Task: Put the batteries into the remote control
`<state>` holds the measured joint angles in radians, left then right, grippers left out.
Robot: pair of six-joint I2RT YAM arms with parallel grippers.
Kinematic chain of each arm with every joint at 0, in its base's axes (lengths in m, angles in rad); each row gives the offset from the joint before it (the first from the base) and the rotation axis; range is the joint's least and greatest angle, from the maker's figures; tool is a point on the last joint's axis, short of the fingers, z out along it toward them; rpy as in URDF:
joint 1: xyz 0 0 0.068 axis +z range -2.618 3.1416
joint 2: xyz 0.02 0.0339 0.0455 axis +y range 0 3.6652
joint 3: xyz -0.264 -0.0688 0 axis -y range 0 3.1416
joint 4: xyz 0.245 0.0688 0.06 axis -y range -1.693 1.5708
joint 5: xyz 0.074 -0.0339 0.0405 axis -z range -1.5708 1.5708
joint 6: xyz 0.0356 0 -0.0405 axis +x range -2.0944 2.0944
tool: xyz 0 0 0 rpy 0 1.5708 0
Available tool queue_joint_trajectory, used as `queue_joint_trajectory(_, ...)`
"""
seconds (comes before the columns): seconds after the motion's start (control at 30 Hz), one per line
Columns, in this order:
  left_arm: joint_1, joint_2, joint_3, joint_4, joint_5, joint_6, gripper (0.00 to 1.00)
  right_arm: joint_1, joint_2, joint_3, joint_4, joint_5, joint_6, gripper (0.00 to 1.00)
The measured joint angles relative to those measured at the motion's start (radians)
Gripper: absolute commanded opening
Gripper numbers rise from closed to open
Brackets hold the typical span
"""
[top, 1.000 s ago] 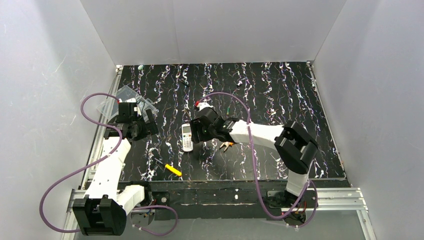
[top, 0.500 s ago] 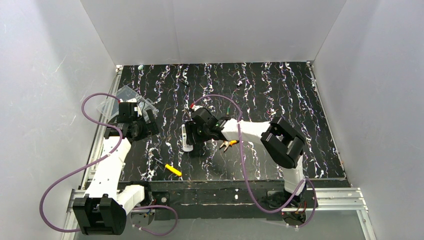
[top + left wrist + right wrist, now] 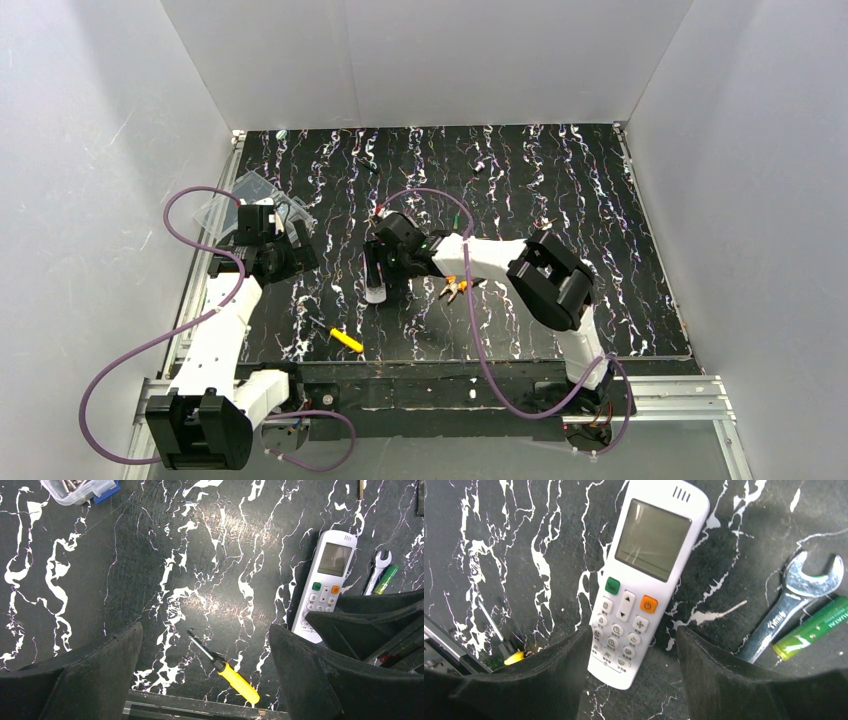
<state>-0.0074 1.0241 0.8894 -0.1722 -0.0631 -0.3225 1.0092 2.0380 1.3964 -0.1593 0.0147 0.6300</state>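
Note:
The white remote control [image 3: 644, 575] lies face up on the black marbled table, display end away from my right wrist camera. My right gripper [image 3: 634, 632] is open above its button end, one finger at each side and a gap on the right. From above, that gripper [image 3: 385, 265] covers most of the remote control [image 3: 375, 290]. One green battery [image 3: 811, 630] lies right of the remote, beside a small wrench [image 3: 794, 605]. My left gripper [image 3: 205, 627] is open and empty over bare table, left of the remote control [image 3: 327, 575]; the battery [image 3: 387, 578] shows there too.
A yellow-handled screwdriver [image 3: 235, 677] lies near the table's front edge [image 3: 345, 338]. Orange-handled pliers [image 3: 452, 290] rest under the right forearm. A clear plastic box [image 3: 245, 195] with metal parts stands at the back left. White walls enclose the table.
My right arm has swung left, bringing its gripper from beside the remote to over its button end. The left arm has not moved.

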Motion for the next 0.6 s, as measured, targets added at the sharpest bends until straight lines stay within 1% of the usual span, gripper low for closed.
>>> queue_joint_trajectory(0.17, 0.0, 0.0, 0.0, -0.006, 0.0, 0.0, 0.99, 0.0, 0.037, 0.06, -0.029, 0.0, 0.002, 0.69)
queue_joint_trajectory(0.3, 0.0, 0.0, 0.0, -0.007, 0.0, 0.0, 1.0, 0.0, 0.063, 0.109, -0.08, 0.0, 0.003, 0.63)
queue_joint_trajectory(0.47, 0.0, 0.0, 0.0, -0.007, -0.001, 0.0, 0.99, 0.0, 0.098, 0.168, -0.129, -0.003, 0.004, 0.49)
queue_joint_trajectory(0.57, 0.0, 0.001, 0.001, -0.009, -0.001, 0.0, 0.99, 0.001, 0.111, 0.19, -0.148, -0.009, 0.012, 0.34)
queue_joint_trajectory(0.6, 0.0, 0.001, 0.001, -0.01, -0.001, 0.0, 1.0, 0.001, 0.115, 0.197, -0.153, -0.012, 0.013, 0.32)
